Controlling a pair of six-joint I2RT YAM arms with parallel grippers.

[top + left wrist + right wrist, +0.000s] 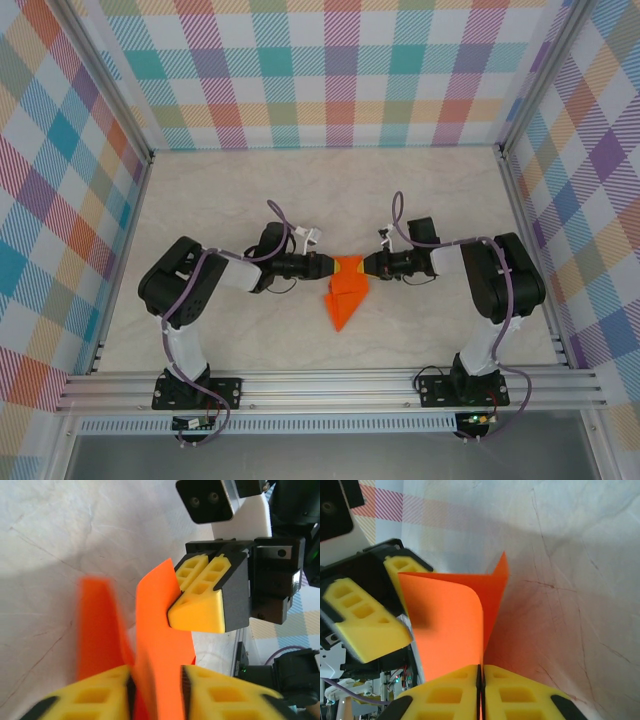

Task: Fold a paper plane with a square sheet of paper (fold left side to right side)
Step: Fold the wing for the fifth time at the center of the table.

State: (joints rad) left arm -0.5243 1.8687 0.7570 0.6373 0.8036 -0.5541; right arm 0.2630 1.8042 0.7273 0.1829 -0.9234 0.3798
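Mid-frame, orange paper sheet (346,300) partly folded, no dart yet; my right end effector (367,265) pinches it, left end effector (331,267) narrowly parted.

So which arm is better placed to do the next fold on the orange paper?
Probably right: the right tool is pinched shut on the orange paper, so it can pull it over. The left tool has its jaws apart around the paper.

paper (347,296) bright orange – fingers (445,695) yellow, arms (172,285) black and white, cables (396,215) purple; table (250,190) pale beige marbled – walls (330,70) pastel plaid in teal, pink, orange, purple
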